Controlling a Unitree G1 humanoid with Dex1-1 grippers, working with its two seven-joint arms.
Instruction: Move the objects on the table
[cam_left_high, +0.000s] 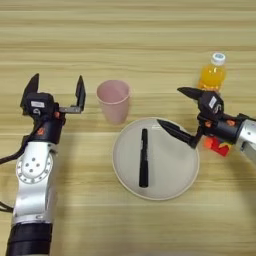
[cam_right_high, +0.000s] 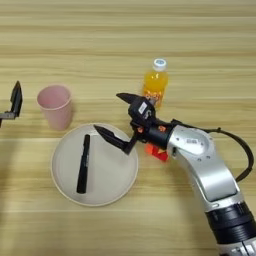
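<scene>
Table (cam_left_high: 150, 30): plate (cam_left_high: 172, 177) central, pen (cam_left_high: 144, 157) lying on it.
Right gripper (cam_right_high: 118, 116): spread wide, empty, over plate's right rim.
Left gripper (cam_left_high: 56, 91): spread wide, empty, left of cup (cam_left_high: 114, 101).
Risk: bottle (cam_right_high: 155, 82), just behind right gripper, could be toppled.

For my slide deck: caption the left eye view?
Open right end effector over plate holding pen.

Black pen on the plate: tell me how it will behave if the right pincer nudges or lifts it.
The pen looks slim and rigid, so probably light and stiff. Lying flat on the smooth plate, it may slide or roll. The open right pincer might struggle gripping something so low.
</scene>
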